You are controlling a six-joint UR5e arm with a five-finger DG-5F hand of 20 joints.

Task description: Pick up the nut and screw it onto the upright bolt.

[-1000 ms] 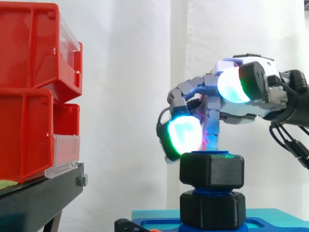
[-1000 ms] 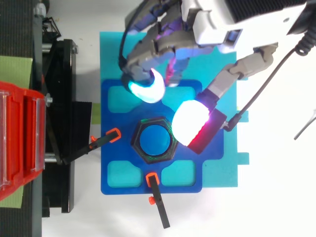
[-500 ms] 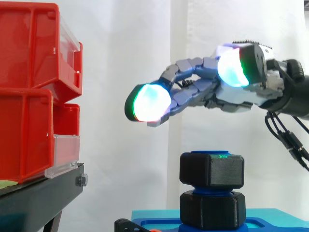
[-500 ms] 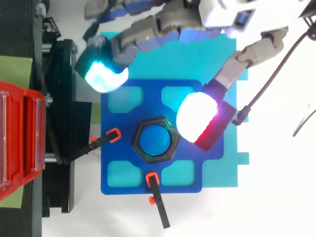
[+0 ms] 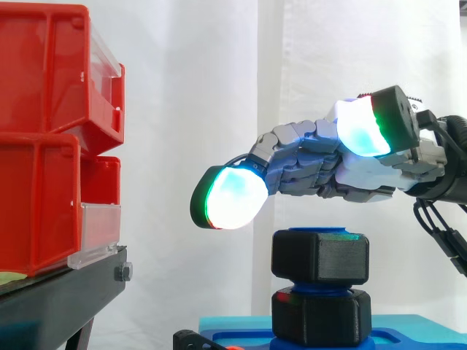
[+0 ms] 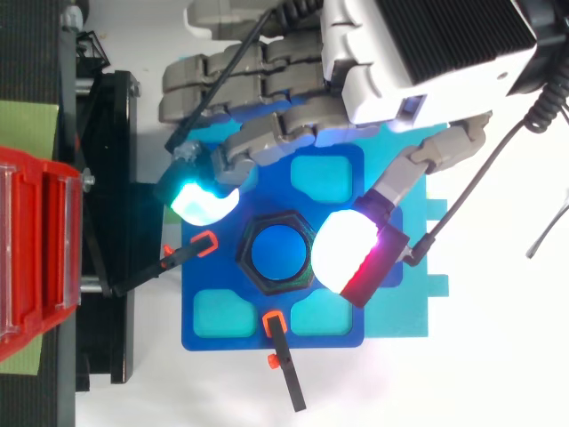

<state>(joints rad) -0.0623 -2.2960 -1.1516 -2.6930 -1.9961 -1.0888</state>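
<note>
A black hexagonal nut (image 5: 320, 257) sits on top of the upright blue bolt (image 6: 275, 253), above a second black nut (image 5: 321, 315) lower on the same bolt. The bolt stands on a blue fixture plate (image 6: 267, 329). My hand (image 5: 332, 164) hovers just above the upper nut with its fingers stretched out straight to the left, open and holding nothing. One glowing fingertip (image 5: 232, 197) hangs left of the nut, not touching it. In the top view the thumb pad (image 6: 345, 252) lies beside the nut's right edge.
Red bins (image 5: 51, 138) are stacked on a black stand (image 5: 66, 292) at the left. Two black clamps with orange tips (image 6: 203, 244) (image 6: 275, 324) sit on the fixture plate near the bolt. A teal mat (image 6: 418, 302) lies under the plate.
The fingers uncurled from around the top of the nut and stretched out straight. The hand then shifted slightly, and the fingers lie above and to the left of the nut.
</note>
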